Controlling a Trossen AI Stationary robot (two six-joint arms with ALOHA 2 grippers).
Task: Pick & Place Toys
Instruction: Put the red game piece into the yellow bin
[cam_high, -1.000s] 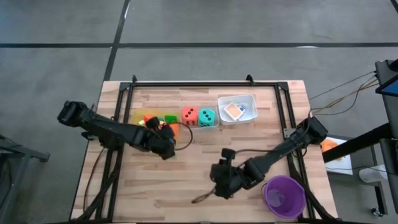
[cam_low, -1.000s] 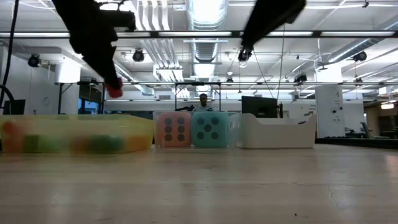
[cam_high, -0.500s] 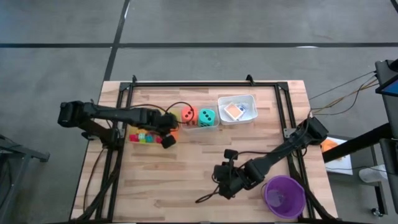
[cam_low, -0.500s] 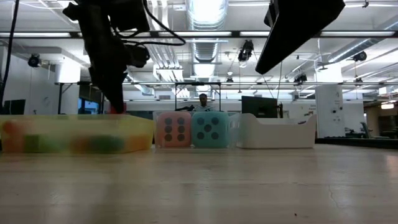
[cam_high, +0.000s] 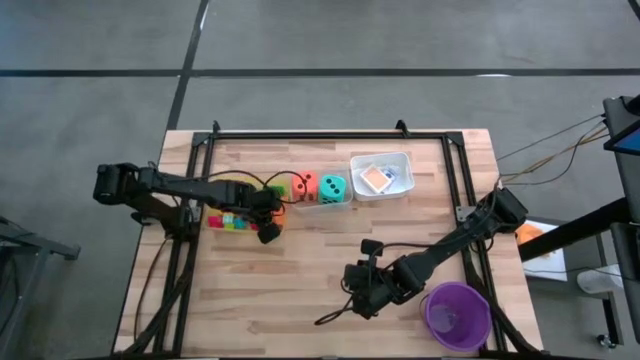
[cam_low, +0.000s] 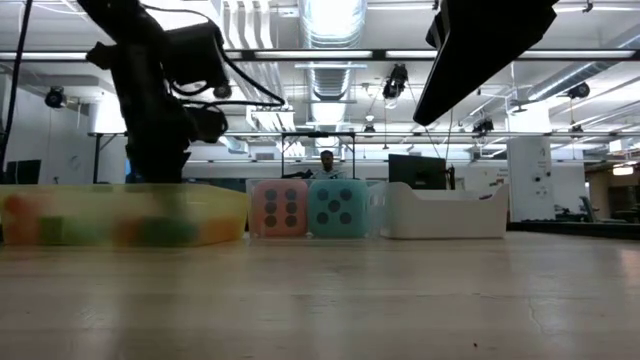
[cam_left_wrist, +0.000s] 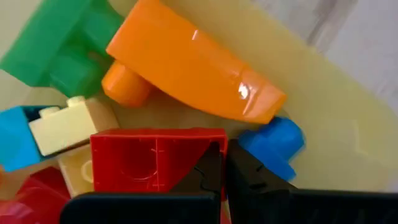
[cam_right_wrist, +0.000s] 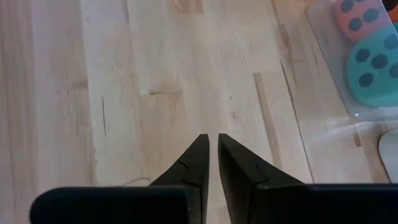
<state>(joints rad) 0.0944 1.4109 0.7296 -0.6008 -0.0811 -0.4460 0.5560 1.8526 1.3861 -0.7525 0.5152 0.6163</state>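
The yellow tray (cam_high: 213, 190) (cam_low: 120, 215) stands at the far left and holds several toy blocks. My left gripper (cam_high: 268, 232) (cam_left_wrist: 224, 152) reaches down into its right end, shut on a red block (cam_left_wrist: 149, 162). An orange block (cam_left_wrist: 186, 68), a green one (cam_left_wrist: 59, 50), a blue one (cam_left_wrist: 273, 140) and a cream one (cam_left_wrist: 62, 127) lie around it. My right gripper (cam_high: 355, 300) (cam_right_wrist: 212, 140) hangs shut over bare wood near the front, with nothing between its fingers. An orange die (cam_high: 305, 186) and a teal die (cam_high: 332, 187) sit in a clear tray. My left gripper seems to pinch the right wall (cam_left_wrist: 219, 138) of the hollow red block: one finger (cam_left_wrist: 208, 168) lies over the block's open side and the other stands outside it. The fingers come steeply from above. The block is down among the tray's other blocks; whether it rests on them I cannot tell.
A white tray (cam_high: 400, 160) with small cards (cam_high: 375, 178) stands right of the dice. A purple cup (cam_high: 457, 315) stands at the front right, close to my right arm. Bare wood lies between the trays and the front edge. A person shows far behind the table (cam_low: 327, 160).
My left gripper has swung a little toward the far edge and sunk into the yellow tray with the red block, which has gone below the tray's wall in the low view. My right arm has sunk a little over the same spot.
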